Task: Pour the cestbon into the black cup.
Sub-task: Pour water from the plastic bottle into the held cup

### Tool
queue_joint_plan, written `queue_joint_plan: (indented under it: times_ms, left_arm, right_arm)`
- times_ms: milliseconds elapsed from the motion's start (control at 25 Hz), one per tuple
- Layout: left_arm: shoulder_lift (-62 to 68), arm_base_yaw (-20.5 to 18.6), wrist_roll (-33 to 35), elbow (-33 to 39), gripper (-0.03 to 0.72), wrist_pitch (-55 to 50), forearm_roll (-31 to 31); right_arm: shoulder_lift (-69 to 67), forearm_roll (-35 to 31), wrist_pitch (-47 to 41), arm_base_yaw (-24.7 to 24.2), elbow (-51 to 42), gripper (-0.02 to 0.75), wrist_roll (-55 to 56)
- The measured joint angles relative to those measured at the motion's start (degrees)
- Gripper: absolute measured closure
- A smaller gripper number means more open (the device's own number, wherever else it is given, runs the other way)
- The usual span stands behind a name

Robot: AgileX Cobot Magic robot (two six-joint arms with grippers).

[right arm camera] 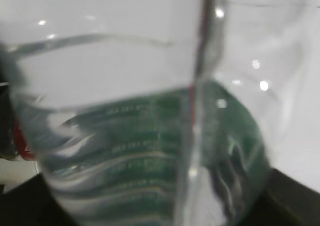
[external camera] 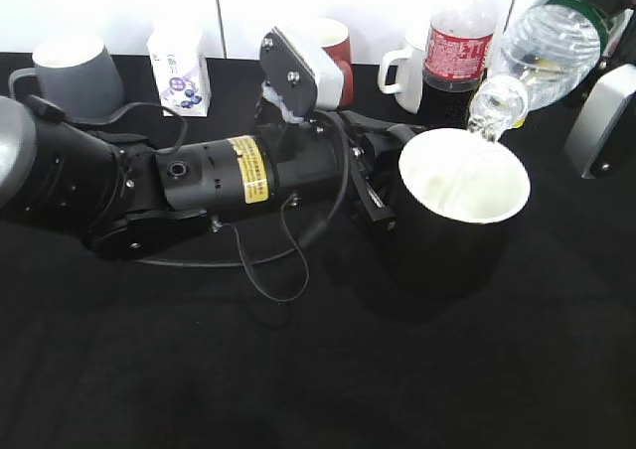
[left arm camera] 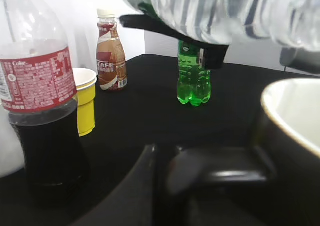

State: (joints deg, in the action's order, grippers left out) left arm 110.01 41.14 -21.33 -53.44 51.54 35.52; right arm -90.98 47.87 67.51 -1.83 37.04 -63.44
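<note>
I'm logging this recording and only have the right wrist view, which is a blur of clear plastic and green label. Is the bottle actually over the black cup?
Observer: Yes. In the exterior view the cestbon is tilted, mouth down, just above the far rim of the black cup.
Operator: Is anything steadying the cup?
Observer: The left gripper is at the cup's left side; whether its fingers clamp the handle is hidden.
Operator: What stands close to the pour?
Observer: A cola bottle stands just behind the cup, with a white mug beside it.
Operator: Anything further back?
Observer: The left wrist view shows a green bottle standing beyond the cup.
</note>
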Motion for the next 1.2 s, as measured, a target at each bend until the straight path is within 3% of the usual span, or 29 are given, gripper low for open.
queue_joint_plan:
  times_ms: [880,1040,1120,1200]
  left_arm:
    - [0.03,0.0,-6.49,0.0,0.63,-5.14,0.23]
    - [0.22,-0.5,-6.5,0.0,0.63,1.13,0.16]
    - [0.45,-1.84,-6.55,0.0,0.63,3.54,-1.63]
    - [0.52,-4.44,-6.6,0.0,0.63,6.13,-2.5]
  right_arm:
    - [0.1,-2.9,1.11,0.0,0.0,0.245,-7.97]
    - [0.1,-1.6,1.34,0.0,0.0,0.245,11.88]
    - [0.1,1.65,1.45,0.0,0.0,0.245,30.86]
    - [0.1,3.56,1.51,0.0,0.0,0.245,56.87]
